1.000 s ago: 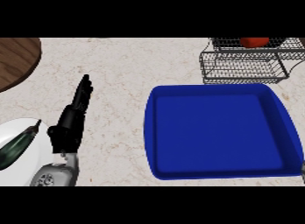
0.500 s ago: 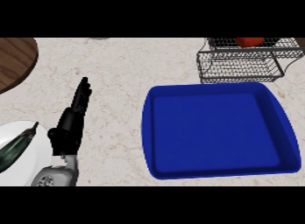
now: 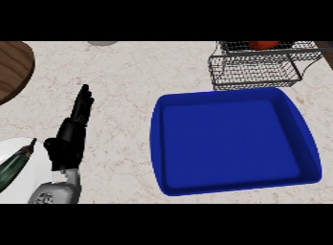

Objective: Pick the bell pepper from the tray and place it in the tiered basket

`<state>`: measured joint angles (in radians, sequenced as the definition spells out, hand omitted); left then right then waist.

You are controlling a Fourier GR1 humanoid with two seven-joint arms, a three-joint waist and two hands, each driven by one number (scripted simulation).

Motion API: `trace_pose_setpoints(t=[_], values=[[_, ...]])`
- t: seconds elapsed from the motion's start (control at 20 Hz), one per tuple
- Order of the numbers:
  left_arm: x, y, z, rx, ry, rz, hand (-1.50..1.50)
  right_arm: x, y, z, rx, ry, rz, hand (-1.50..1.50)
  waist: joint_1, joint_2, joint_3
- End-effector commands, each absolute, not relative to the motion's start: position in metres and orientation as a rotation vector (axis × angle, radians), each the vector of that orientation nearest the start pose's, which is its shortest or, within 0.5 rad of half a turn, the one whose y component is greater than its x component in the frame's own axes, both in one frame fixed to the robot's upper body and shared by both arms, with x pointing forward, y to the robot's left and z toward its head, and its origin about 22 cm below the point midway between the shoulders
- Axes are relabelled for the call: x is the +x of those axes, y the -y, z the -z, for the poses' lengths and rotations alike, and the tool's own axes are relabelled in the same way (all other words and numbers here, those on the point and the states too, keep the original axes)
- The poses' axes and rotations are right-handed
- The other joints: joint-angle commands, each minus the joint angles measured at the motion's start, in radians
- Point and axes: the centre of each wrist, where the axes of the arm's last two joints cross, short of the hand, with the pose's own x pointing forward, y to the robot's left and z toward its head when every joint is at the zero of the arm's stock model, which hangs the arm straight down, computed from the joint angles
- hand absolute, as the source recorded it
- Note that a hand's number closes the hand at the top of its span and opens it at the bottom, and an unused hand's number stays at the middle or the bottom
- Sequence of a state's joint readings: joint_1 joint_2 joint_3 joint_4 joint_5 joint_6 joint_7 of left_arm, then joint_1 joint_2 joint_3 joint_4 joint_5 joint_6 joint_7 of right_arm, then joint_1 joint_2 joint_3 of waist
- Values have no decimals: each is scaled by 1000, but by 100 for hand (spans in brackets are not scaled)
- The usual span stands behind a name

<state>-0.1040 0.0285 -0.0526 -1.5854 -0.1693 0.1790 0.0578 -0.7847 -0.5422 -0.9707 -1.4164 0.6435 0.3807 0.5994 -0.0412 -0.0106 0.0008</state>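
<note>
Up in the basket (image 3: pixel 258 67) the pepper (image 3: pixel 263 45) is sitting near the rim, possibly rolling out if nudged, while the left hand (image 3: pixel 72 129) is resting, fingers straight together.

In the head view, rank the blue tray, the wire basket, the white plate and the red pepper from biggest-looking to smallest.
1. Blue tray, by far the largest.
2. Wire basket, though the top edge cuts it off.
3. White plate, cut off at the left edge, so its rank against the basket is unsure.
4. Red pepper, smallest, only partly showing.

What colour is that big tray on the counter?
Deep blue all over; the tray shows plainly in the head view, with nothing lying in it.
</note>
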Motion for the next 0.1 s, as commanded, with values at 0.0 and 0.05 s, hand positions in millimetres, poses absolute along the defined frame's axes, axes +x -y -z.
trace_pose_setpoints(t=[0.0,0.05], values=[[261,-219,-35,228,1653,93,0,212,507,-266,-910,1339,283,-150,3,-1,0],[266,-211,-31,212,1647,85,0,192,515,-261,-932,1341,272,-150,-7,0,0]])
